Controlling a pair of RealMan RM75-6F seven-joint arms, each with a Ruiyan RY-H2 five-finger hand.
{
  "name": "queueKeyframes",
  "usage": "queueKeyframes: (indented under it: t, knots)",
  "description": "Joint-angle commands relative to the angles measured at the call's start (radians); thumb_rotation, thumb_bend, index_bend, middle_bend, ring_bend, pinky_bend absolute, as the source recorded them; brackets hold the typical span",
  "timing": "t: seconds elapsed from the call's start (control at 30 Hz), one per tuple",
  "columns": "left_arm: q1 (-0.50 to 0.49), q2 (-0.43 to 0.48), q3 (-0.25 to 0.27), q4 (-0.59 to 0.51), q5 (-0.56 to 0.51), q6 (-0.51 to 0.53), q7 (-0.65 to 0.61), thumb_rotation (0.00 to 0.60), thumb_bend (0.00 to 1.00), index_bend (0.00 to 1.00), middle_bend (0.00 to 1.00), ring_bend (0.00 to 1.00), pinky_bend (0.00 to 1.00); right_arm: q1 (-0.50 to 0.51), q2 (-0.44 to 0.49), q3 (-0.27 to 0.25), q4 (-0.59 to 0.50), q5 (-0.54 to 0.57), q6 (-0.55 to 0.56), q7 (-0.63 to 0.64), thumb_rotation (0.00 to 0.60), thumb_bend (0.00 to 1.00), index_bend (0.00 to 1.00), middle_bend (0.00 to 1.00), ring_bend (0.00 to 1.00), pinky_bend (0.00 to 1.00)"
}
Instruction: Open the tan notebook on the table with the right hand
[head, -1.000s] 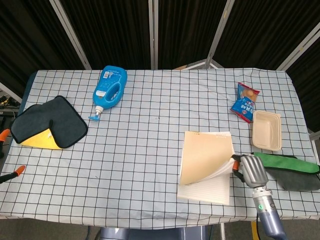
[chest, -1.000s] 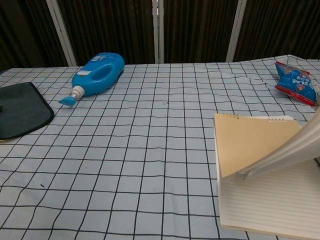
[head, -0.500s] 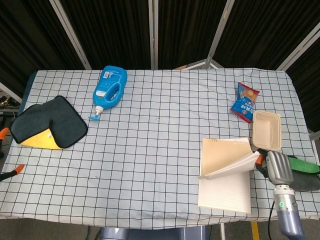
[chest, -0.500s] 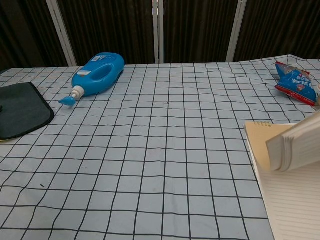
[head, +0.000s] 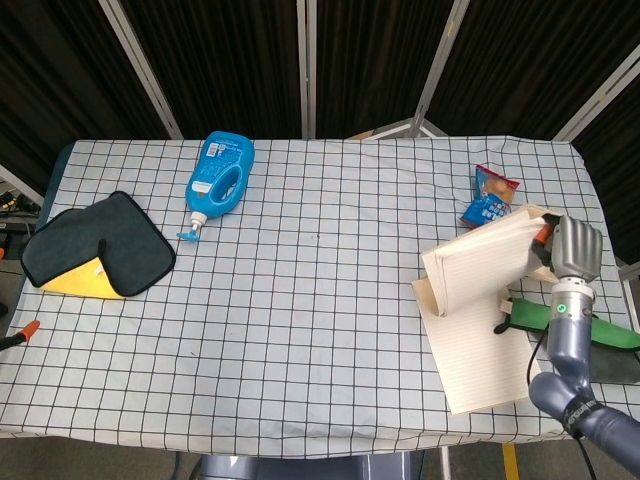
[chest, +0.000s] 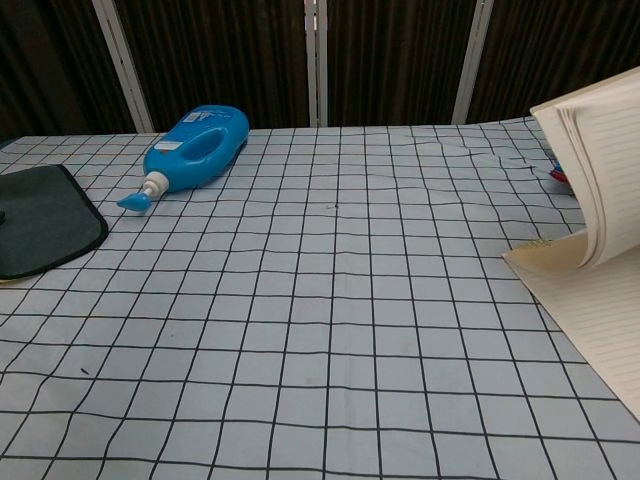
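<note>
One tan notebook (head: 478, 318) lies on the checked surface (head: 300, 300), and one right hand (head: 572, 246) shows just beside its lifted pages; no second hand is fully seen in either view. Well to the left of the notebook there is one blue bottle (head: 221, 175), and farther left still one dark cloth (head: 98, 243) with one yellow piece (head: 82, 281) under it. Just behind the notebook is one blue snack packet (head: 489, 200), just to its right one green item (head: 560, 322), and far to its left, at the edge of the head view, one orange-tipped finger of the left hand.
</note>
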Motion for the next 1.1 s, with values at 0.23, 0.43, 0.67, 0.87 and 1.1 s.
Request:
queueKeyframes:
  t: [0.23, 0.43, 0.67, 0.87, 1.1]
  knots:
    - [-0.016, -0.012, -0.007, 0.03, -0.027, -0.037, 0.001, 0.6, 0.14, 0.0, 0.0, 0.0, 0.0, 0.286, -0.201, 0.098, 0.513, 0.155, -0.23, -0.085, 0.6, 0.83, 0.73, 0.77, 0.68, 0.77]
    - [-0.02, -0.016, -0.01, 0.042, -0.037, -0.047, -0.004, 0.6, 0.13, 0.0, 0.0, 0.0, 0.0, 0.384, -0.304, 0.102, 0.698, 0.144, -0.294, -0.053, 0.6, 0.83, 0.73, 0.77, 0.68, 0.77]
    - [-0.027, -0.02, -0.011, 0.051, -0.049, -0.068, -0.006, 0.6, 0.14, 0.0, 0.0, 0.0, 0.0, 0.454, -0.391, 0.106, 0.802, 0.109, -0.326, 0.026, 0.6, 0.83, 0.73, 0.77, 0.68, 0.76]
    - [-0.028, -0.021, -0.008, 0.049, -0.044, -0.069, -0.006, 0.6, 0.13, 0.0, 0.0, 0.0, 0.0, 0.495, -0.449, 0.1, 0.88, 0.057, -0.339, 0.139, 0.6, 0.83, 0.72, 0.77, 0.68, 0.76]
    - [-0.027, -0.021, -0.004, 0.046, -0.04, -0.069, -0.007, 0.6, 0.14, 0.0, 0.0, 0.0, 0.0, 0.532, -0.502, 0.098, 1.018, 0.033, -0.398, 0.175, 0.6, 0.74, 0.63, 0.64, 0.57, 0.61]
